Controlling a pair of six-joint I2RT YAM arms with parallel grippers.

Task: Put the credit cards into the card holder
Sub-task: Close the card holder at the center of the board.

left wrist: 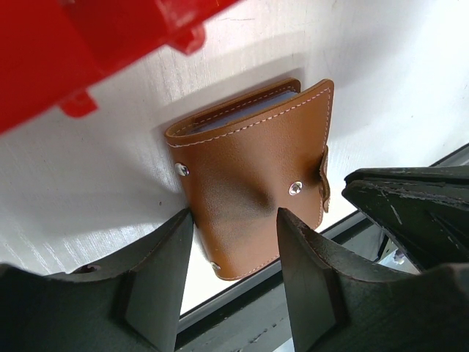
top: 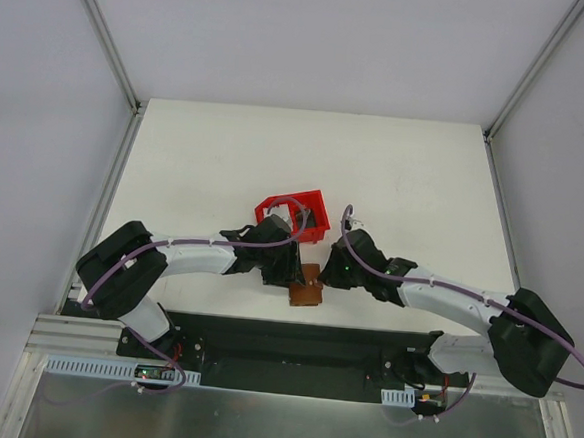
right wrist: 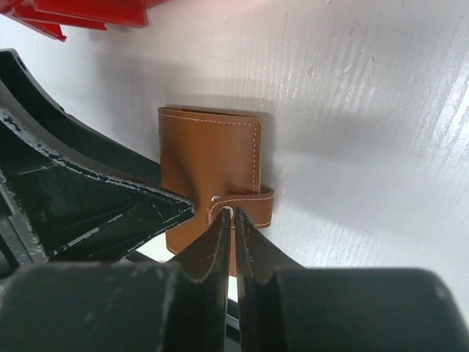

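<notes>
A white table [top: 226, 154] fills the middle of the frame, faintly streaked in the close views. Pale grey walls [top: 39, 111] close it in at left, right and top, with aluminium rails [top: 104, 35] slanting down from the upper corners. Along the bottom lie a black base plate [top: 293, 344] and a brushed metal sheet [top: 278, 424]. The light is soft, even.
</notes>
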